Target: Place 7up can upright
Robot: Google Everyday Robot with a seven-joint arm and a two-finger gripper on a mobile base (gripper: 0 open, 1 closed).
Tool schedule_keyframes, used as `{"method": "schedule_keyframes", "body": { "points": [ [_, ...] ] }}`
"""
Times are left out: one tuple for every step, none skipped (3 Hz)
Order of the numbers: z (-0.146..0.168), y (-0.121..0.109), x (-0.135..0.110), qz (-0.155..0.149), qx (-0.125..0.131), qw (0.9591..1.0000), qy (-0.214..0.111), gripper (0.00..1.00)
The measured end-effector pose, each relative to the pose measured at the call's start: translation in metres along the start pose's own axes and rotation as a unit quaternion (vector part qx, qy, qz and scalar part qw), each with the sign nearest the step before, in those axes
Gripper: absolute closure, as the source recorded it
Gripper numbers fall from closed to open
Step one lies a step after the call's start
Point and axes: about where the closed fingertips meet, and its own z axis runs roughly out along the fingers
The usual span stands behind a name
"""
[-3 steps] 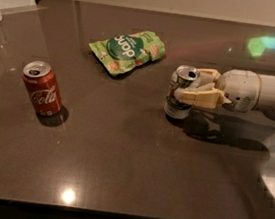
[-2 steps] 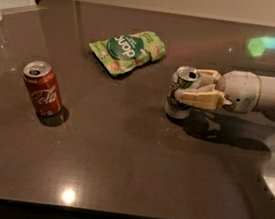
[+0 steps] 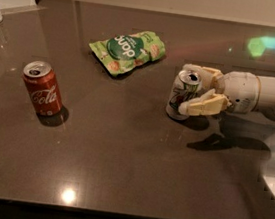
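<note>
The arm runs off the right edge, and the near finger (image 3: 206,104) of the gripper (image 3: 185,87) covers the lower right of the 7up can (image 3: 180,94), whose lettering is too blurred to read. The can stands upright on the bench (image 3: 129,171), right of centre, silver-white with green marks (a dark mouth shows in its top). The gripper is open, its fingers spread to either side of the can; contact is unclear. Since a second ago the near finger has dropped lower, baring more of the label.
</note>
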Motion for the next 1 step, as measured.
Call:
{"method": "schedule_keyframes", "body": {
  "points": [
    [0.0001, 0.0000, 0.0000, 0.000, 0.000, 1.0000, 0.000, 0.00]
  ]
}}
